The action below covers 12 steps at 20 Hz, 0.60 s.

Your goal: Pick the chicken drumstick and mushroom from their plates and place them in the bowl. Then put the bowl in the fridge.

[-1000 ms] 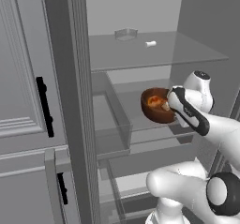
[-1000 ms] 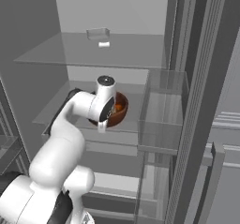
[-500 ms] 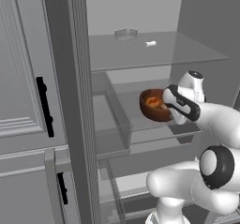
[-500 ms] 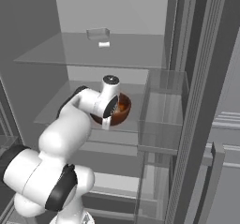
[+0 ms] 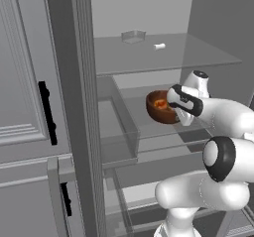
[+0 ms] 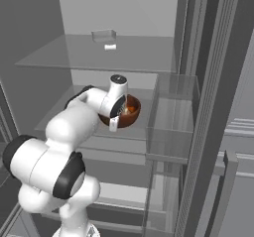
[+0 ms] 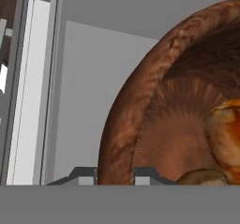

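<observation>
The reddish-brown bowl (image 5: 162,108), with the chicken drumstick (image 7: 227,136) and mushroom (image 7: 201,177) seen inside, is carried over the fridge's middle glass shelf (image 6: 101,142), toward its centre. The gripper (image 7: 115,174) is pinched shut on the bowl's rim, 1 finger each side. The bowl should be kept level, lowered until seated, then released.

The fridge (image 5: 208,28) stands open, its grey interior crossed by clear glass shelves (image 5: 163,57). On the upper shelf sit a shallow clear container (image 5: 133,35) and, just beside it, a small white piece (image 5: 159,46). On the shelf below, the reddish-brown bowl (image 5: 159,111) shows something orange inside. The white arm (image 5: 218,114) reaches in from the right, its hand against the bowl's right rim. Left of the fridge, grey cabinets (image 5: 25,107) carry black handles (image 5: 47,113).
</observation>
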Motion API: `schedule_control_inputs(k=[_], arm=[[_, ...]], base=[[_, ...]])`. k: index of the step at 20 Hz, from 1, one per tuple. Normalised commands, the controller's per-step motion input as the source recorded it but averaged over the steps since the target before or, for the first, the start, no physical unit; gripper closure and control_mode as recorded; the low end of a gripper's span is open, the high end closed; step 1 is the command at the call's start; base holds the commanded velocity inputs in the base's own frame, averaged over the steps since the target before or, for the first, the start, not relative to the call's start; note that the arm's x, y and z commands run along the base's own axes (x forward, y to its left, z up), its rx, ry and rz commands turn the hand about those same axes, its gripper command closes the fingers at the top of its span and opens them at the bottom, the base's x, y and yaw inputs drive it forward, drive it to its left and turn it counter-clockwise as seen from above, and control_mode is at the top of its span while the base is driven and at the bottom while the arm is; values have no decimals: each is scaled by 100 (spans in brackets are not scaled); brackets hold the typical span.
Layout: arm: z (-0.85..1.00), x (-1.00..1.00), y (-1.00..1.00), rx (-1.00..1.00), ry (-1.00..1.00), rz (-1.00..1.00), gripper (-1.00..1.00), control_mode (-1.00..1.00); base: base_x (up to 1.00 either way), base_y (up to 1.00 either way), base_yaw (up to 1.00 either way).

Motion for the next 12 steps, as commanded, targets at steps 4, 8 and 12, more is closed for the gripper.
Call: schedule_control_inputs(k=[4, 8, 12], arm=[[0, 0, 0, 0, 0, 0, -100, -100], [0, 0, 0, 0, -4, 0, -100, -100], [11, -27, 0, 0, -20, -4, -100, -100]], base=[[0, 0, 0], [0, 0, 0], [0, 0, 0]])
